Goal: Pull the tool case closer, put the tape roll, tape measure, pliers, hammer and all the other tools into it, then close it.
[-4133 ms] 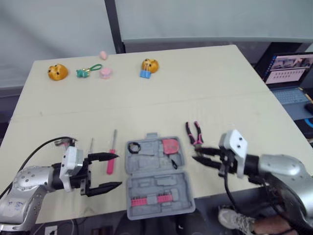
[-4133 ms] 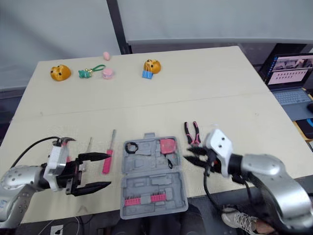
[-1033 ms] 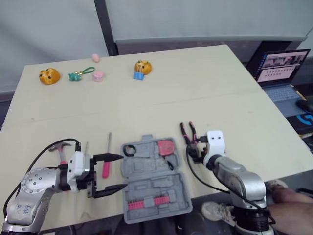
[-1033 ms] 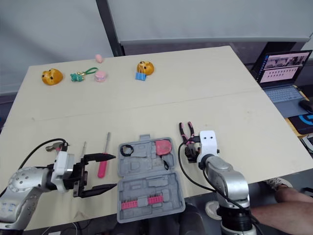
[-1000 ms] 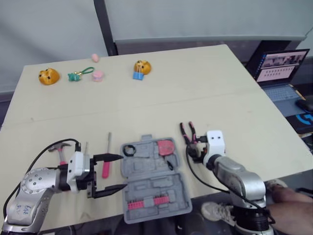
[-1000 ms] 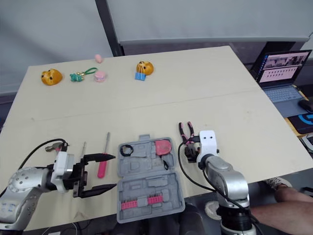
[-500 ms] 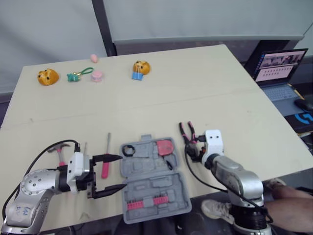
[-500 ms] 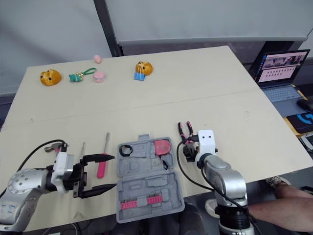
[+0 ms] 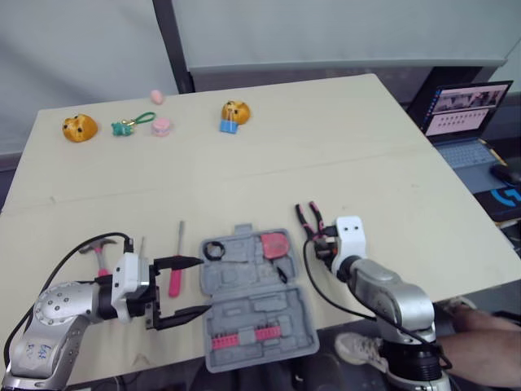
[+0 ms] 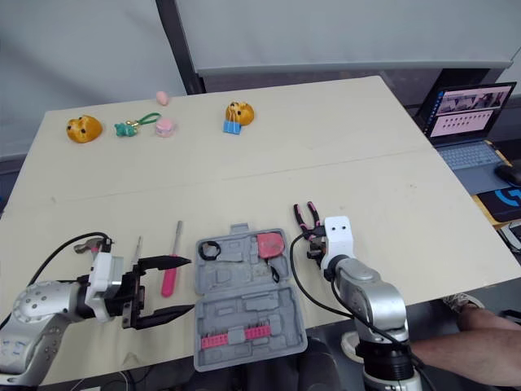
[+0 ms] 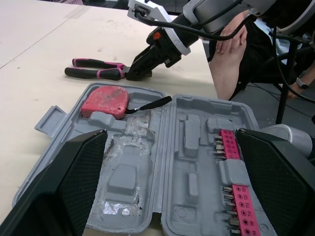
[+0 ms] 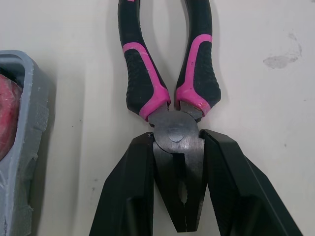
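Beige table (image 9: 326,163). The right gripper (image 12: 176,140) pinches the metal head of the pliers (image 12: 137,73), one finger tight on each side. The pliers lie flat just right of the open grey tool case (image 9: 260,314). To do it well, probably squeeze firmly, lift level so the handles don't swing, clear the case rim, then lower into a free recess. The pliers have black handles with pink bands, splayed. The left gripper (image 9: 203,286) is spread at the case's left edge.

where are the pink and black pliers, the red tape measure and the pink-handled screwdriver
pink and black pliers (image 12: 172,129): right wrist view, on the steel pivot.
red tape measure (image 11: 105,101): left wrist view, on its casing top.
pink-handled screwdriver (image 9: 173,283): left eye view, on the handle.
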